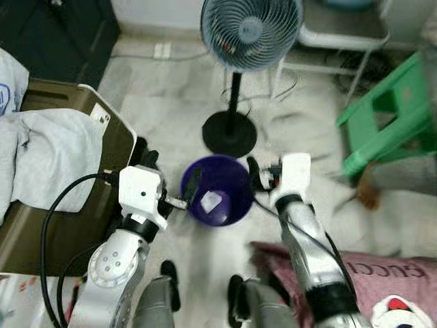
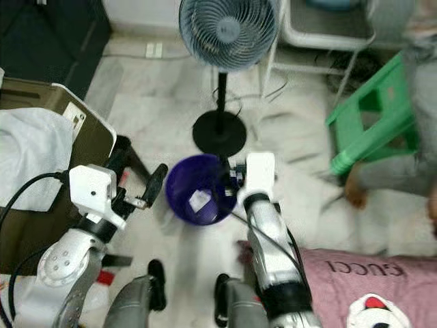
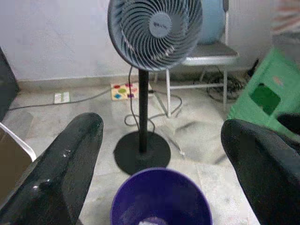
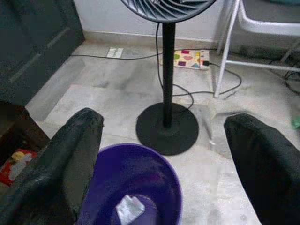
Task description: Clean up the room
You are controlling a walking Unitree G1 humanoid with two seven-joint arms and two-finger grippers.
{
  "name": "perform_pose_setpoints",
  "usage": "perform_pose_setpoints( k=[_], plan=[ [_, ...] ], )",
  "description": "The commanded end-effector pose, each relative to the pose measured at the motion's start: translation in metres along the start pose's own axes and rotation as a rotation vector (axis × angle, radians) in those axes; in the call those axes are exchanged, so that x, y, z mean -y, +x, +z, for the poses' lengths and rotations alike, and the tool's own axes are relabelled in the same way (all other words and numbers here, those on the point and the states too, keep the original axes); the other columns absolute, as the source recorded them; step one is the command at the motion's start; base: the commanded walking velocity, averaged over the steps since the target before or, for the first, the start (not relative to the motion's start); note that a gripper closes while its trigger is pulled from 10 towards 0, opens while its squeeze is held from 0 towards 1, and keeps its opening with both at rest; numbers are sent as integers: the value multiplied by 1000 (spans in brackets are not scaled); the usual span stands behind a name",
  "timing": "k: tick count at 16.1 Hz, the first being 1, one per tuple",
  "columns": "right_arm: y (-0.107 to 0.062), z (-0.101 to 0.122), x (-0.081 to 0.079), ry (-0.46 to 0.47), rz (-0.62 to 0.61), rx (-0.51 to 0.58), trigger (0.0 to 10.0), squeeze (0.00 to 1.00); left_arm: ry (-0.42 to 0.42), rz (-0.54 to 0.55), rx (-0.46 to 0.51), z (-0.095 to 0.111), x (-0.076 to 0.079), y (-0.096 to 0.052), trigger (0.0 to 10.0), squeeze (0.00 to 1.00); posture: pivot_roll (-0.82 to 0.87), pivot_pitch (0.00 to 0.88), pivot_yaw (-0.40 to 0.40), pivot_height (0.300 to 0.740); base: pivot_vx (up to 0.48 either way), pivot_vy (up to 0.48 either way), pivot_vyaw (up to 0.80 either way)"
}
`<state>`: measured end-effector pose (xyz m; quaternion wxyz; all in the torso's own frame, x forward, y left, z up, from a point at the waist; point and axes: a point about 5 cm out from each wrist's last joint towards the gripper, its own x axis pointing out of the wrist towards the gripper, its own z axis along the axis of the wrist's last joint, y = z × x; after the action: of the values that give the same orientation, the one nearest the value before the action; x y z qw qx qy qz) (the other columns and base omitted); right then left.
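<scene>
A purple bin [image 1: 235, 179] stands on the floor straight ahead, with a crumpled white paper [image 1: 210, 201] lying inside it. My left gripper [image 1: 171, 172] hovers at the bin's left rim, open, nothing between its fingers [image 3: 61, 173]. At the right rim my right gripper [image 1: 258, 176] is open too and holds nothing; its fingers [image 4: 70, 159] spread above the bin [image 4: 140, 164]. The paper [image 4: 130, 209] lies at the bottom of the bin.
A standing fan [image 1: 251, 31] has its round black base [image 1: 229, 133] just behind the bin. A green stool [image 1: 389, 116] and a person's bare foot are at right. An olive case with white cloth [image 1: 54, 150] is at left. Pink fabric [image 1: 382, 273] lies near right.
</scene>
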<state>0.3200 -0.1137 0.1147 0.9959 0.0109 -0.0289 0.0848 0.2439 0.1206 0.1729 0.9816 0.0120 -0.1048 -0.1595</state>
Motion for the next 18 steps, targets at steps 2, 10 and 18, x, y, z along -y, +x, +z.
perform_pose_setpoints(
  k=[2,10,18],
  plan=[
    [-11,-2,10,-27,28,13,10000,1000,9,32,3,-6,-4,1,10000,0,-25,164,-73,740,0,0,0],
    [-61,-11,44,-104,26,-57,10000,1000,39,146,29,-17,-17,-12,10000,0,-47,75,-65,740,0,0,0],
    [-46,15,33,-117,80,14,10000,0,35,159,85,-3,-16,-9,10000,0,-63,56,-75,740,0,0,100]
  ],
)
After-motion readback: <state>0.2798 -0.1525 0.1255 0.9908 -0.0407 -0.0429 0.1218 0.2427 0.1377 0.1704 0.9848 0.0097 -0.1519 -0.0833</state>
